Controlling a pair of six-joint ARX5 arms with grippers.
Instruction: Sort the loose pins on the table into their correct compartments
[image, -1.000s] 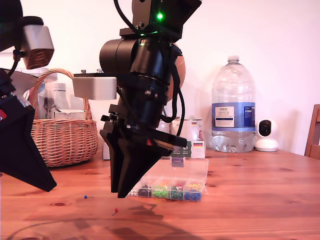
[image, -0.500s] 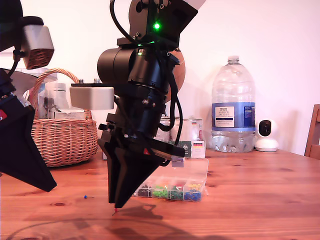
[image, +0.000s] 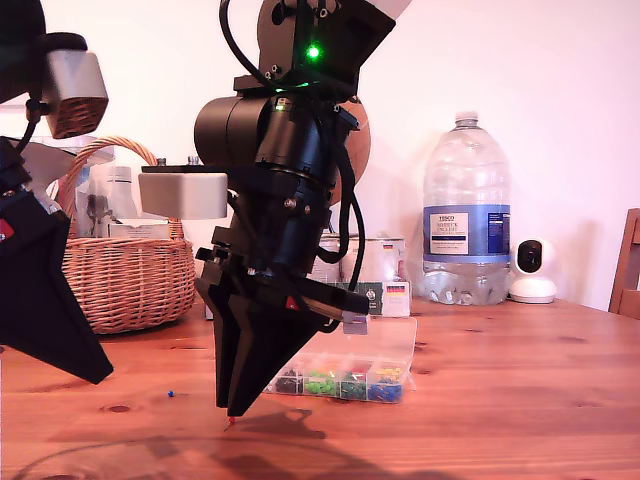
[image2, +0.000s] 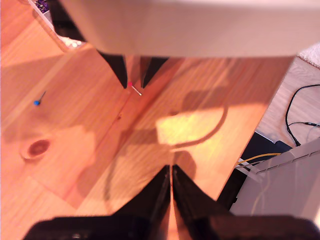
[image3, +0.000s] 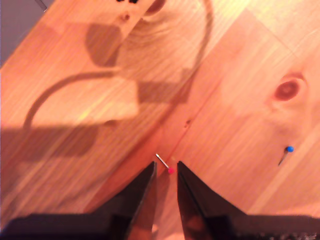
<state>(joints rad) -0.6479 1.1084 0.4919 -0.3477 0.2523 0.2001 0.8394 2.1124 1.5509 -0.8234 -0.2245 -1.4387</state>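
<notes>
A red pin (image: 231, 421) lies on the wooden table (image: 500, 400). My second gripper (image: 235, 410) points down at it, tips almost on the wood. Its wrist view shows the red pin (image3: 171, 170) in the narrow gap of my second gripper (image3: 166, 170), which is open. A blue pin (image: 170, 393) (image3: 289, 148) (image2: 36, 103) lies farther toward the exterior view's left. The clear box (image: 340, 375) with its compartments of coloured pins sits behind, lid open. My first gripper (image: 100, 376) (image2: 171, 170) hangs shut and empty at the exterior view's left. It looks at the second gripper (image2: 134, 84) and the red pin (image2: 129, 84).
A wicker basket (image: 125, 280) stands at the back on the exterior view's left. A large water bottle (image: 466, 215) and a small white camera (image: 533, 270) stand at the back right. A chair (image: 630, 265) shows at the right edge. The table's edge, with cables (image2: 300, 107) below, is close.
Over the last second my second gripper came down and slightly toward the exterior view's left, onto the red pin. In the last half second it hardly moved. The first arm stayed put.
</notes>
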